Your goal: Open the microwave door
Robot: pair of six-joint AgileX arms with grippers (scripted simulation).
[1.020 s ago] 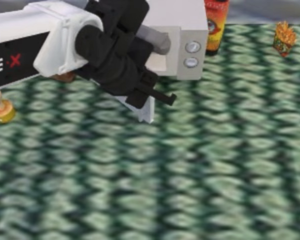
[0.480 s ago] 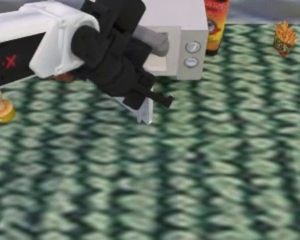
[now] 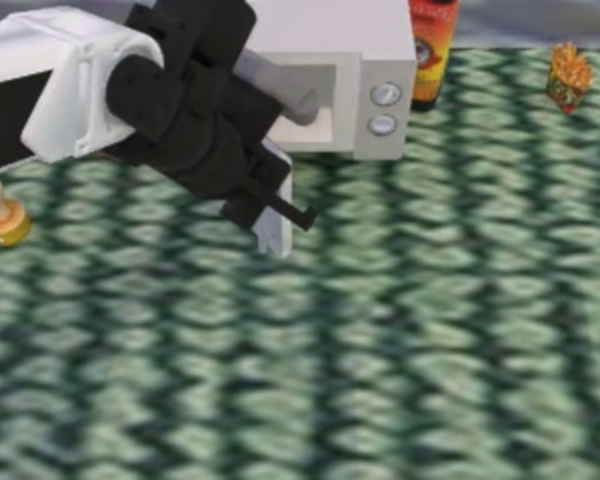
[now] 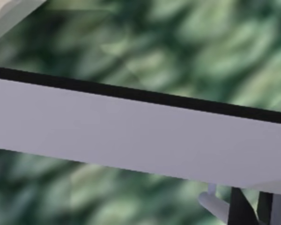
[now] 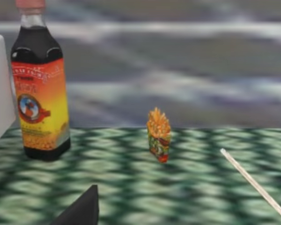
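The microwave (image 3: 380,40) stands at the back of the table, its two silver knobs (image 3: 384,108) facing front and its cavity (image 3: 318,100) showing. The microwave door (image 3: 276,232) is swung out toward the front and seen edge-on. My left gripper (image 3: 283,207) is shut on the door's handle. In the left wrist view the door (image 4: 131,131) fills the frame as a wide grey band, with the handle rod (image 4: 214,206) running into a dark finger (image 4: 237,212). My right gripper (image 5: 82,212) shows only as a dark corner and is out of the top view.
A sauce bottle (image 3: 432,50) (image 5: 40,93) stands right beside the microwave. A small fries carton (image 3: 568,75) (image 5: 158,133) sits at the back right. A yellow toy (image 3: 2,215) lies at the left edge. Green woven cloth (image 3: 400,340) covers the table.
My left gripper has moved left with the handle, and the door has swung wider, showing more of the cavity.
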